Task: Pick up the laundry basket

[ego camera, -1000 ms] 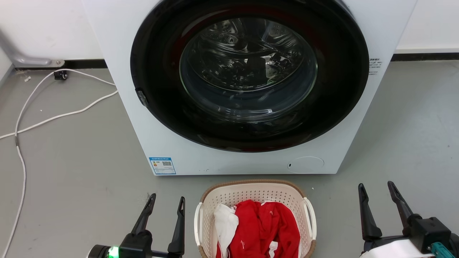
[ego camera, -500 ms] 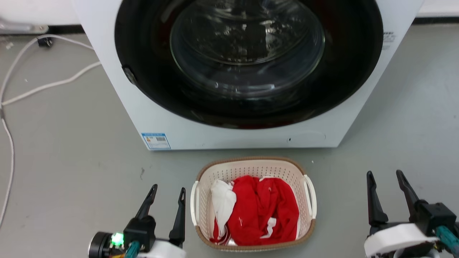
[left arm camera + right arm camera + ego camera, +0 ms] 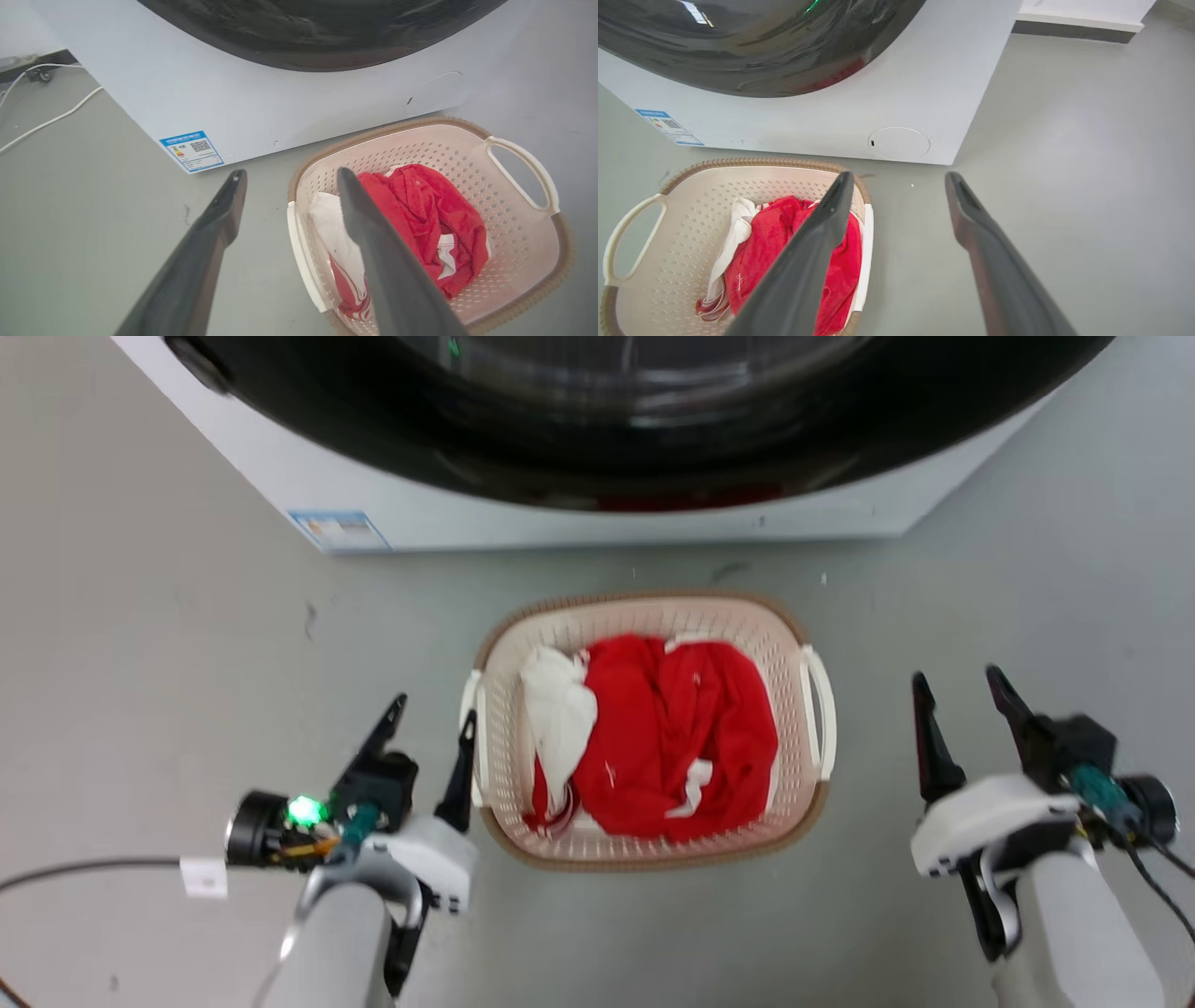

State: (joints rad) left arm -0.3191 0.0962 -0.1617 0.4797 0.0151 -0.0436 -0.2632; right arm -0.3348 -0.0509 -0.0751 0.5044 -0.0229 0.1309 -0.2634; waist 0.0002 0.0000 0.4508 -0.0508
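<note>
On the floor between our two sets of jaws sits the laundry basket [image 3: 644, 600], just in front of the washing machine [image 3: 560, 527]. Our left jaws stand parted and empty. Their inner finger [image 3: 459, 775] is right beside the basket's left handle [image 3: 301, 252], though we cannot tell whether it touches. Inside the basket, from the left jaws' side across, lie a white garment [image 3: 555, 709] and then a red garment [image 3: 681, 737] in a loose heap. The right handle [image 3: 826, 709] comes next, and our right jaws stand well apart from it, also parted and empty.

We judge the basket light: thin perforated plastic holding only soft cloth. The walls will likely flex if squeezed, and the smooth plastic may slip. The stiff white handle loops look like the best hold, one in each set of jaws, so that it lifts level.

We count one basket, two handles, one white garment, one red garment, one washing machine, and two sets of jaws with two fingers each.
</note>
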